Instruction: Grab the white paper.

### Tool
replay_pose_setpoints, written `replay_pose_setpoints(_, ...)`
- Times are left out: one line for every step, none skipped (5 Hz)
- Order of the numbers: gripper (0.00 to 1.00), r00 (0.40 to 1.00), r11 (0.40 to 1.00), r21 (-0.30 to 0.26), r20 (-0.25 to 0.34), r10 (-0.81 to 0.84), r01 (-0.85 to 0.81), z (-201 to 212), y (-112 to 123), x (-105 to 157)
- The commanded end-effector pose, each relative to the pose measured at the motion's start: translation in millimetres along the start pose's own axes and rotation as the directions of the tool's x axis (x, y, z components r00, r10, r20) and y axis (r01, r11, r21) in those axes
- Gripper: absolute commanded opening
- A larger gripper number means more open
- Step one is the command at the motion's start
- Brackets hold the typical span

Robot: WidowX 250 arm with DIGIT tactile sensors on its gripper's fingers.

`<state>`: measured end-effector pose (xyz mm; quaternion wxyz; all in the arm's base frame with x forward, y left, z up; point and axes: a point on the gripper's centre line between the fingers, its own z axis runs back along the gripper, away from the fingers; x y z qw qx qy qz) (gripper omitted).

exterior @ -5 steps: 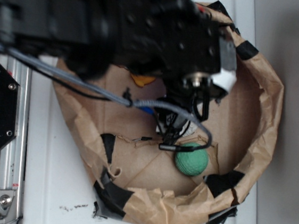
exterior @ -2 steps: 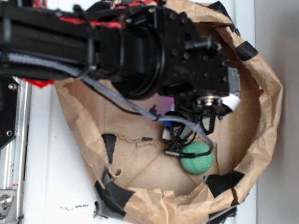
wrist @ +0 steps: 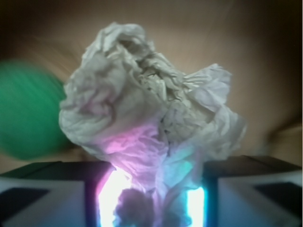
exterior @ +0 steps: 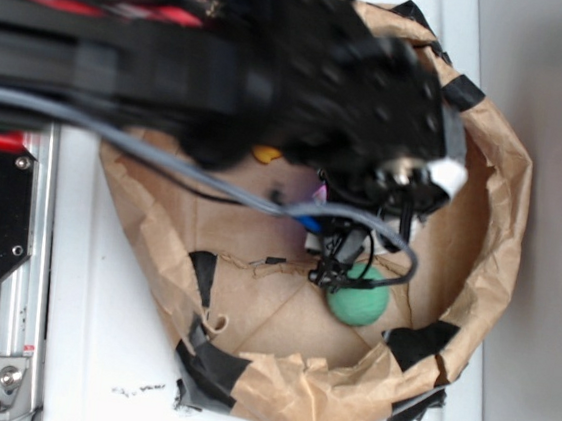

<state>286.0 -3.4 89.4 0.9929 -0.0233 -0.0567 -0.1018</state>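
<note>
we are at the grasp itself, by our reading. in the wrist view the white paper (wrist: 151, 123) fills the middle of the frame, a crumpled ball with deep creases, and its lower part sinks into the gap between the two fingers (wrist: 45, 196) of the gripper (wrist: 151, 198). the jaws stand only partly open, close on either side of the paper's narrow bottom, lit pink and blue from below; whether they already press it or just flank it we cannot tell, since the contact lines are lost in the glare.

the paper has no clear long axis. it is roughly round, a little wider across its upper half, tapering toward the fingers, so it sits like a bulb with its narrow end pointing into the gripper. that taper suits the grip: the thin part fits between the fingers while the bulk stays clear above.

in the exterior view the arm (exterior: 225, 74) reaches over the brown paper wall (exterior: 504, 194), which rings the work area, and hides the white paper almost fully. the gripper (exterior: 342, 252) hangs near the middle of the ring, toward its lower right side. the green ball (exterior: 359, 299) lies just beside it, nearer the lower wall; in the wrist view it is the blur at the left edge (wrist: 26, 109), apart from the fingers, so closing should catch paper alone.
</note>
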Motion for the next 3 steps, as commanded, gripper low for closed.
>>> replay_pose_setpoints(0.0,0.96,0.962,0.035,0.083,0.268,-0.272,93,3,-32)
replay_pose_setpoints(0.0,0.902,0.904,0.041,0.099,0.421,-0.426,98,5,-42)
replay_pose_setpoints(0.0,0.887,0.887,0.036,0.074,0.456,-0.46,90,8,-50)
